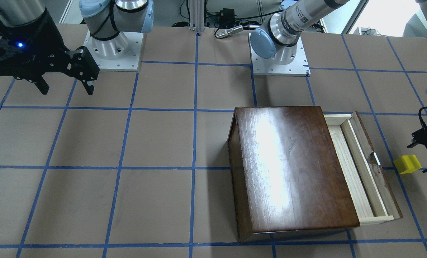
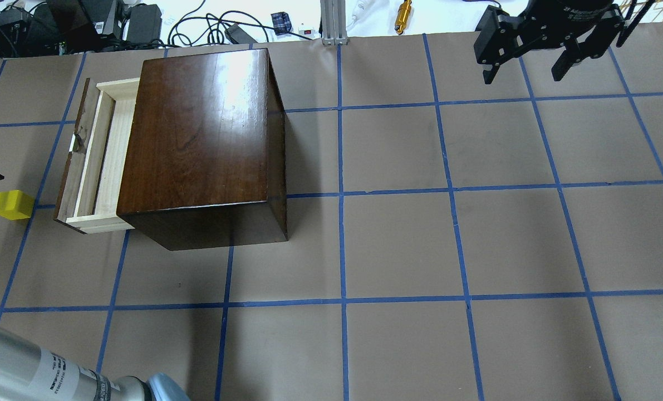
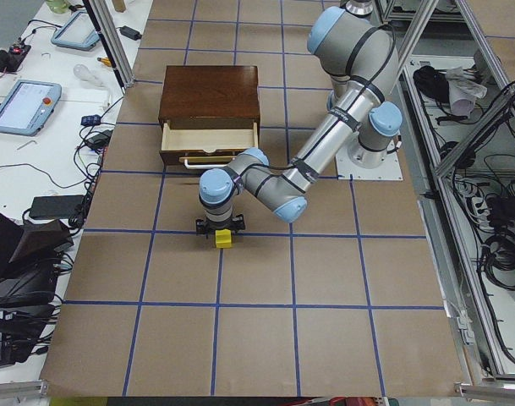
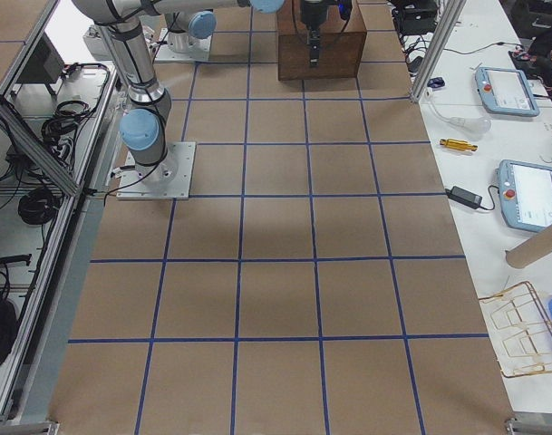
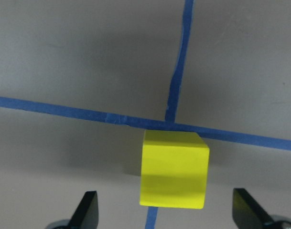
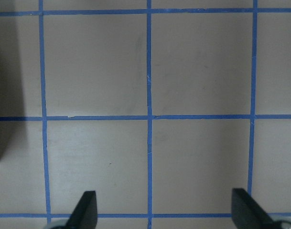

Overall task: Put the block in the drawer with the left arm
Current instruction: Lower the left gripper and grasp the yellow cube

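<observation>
**Left gripper open over the yellow block, drawer pulled out nearby**

The left gripper (image 5: 167, 210) has its two fingers spread wide. Only the dark fingertips (image 5: 89, 206) show, at the bottom corners of the wrist view. The block (image 5: 174, 169) lies between them, and each fingertip stands well clear of its sides. The block rests on the table where two lines of blue tape (image 5: 178, 62) cross, at the far left edge of the overhead view, near the drawer (image 2: 111, 161) but apart from it. The drawer is drawn partway out of the wooden box (image 2: 197, 133).

The block looks like a rigid, light cube with flat, smooth faces, so it should neither crush nor sag. Smooth sides could slip if pinched near a corner, so the sound hold is likely square on two opposite side faces, about mid-height. It sits roughly square to the fingers, which suits such a hold.

The right gripper (image 2: 521, 78) hangs in the upper right of the overhead view with its fingers apart, holding nothing, well away from the box.

Much of the left gripper is cut off at the frame edge in both the overhead and front-facing views. How high its fingertips hang above the table is hard to judge. The rear of the drawer lies under the box, so what it holds there cannot be told.
</observation>
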You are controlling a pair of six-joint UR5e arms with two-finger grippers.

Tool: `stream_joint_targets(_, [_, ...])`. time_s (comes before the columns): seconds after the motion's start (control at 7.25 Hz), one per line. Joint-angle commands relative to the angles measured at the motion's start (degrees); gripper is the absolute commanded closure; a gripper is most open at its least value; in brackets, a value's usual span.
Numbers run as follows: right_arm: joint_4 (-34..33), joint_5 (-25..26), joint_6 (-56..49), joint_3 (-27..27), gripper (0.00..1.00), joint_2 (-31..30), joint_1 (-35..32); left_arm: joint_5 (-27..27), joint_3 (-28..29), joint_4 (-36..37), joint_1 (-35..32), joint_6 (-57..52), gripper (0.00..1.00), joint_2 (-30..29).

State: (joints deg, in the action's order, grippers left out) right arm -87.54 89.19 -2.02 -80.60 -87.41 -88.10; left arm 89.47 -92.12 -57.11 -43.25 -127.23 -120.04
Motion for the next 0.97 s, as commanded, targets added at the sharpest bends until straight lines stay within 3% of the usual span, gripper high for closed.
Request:
stream_joint_targets(0.0, [0.0,0.0,0.0,0.0,0.00,0.0,0.0,-0.3,-1.2,0.0,0.6,0.0,0.02,-0.3])
stream_joint_targets(0.83, [0.0,0.0,0.0,0.0,0.00,0.0,-0.1,-2.8,-0.7,0.9,0.8,-0.1,0.05,-2.4])
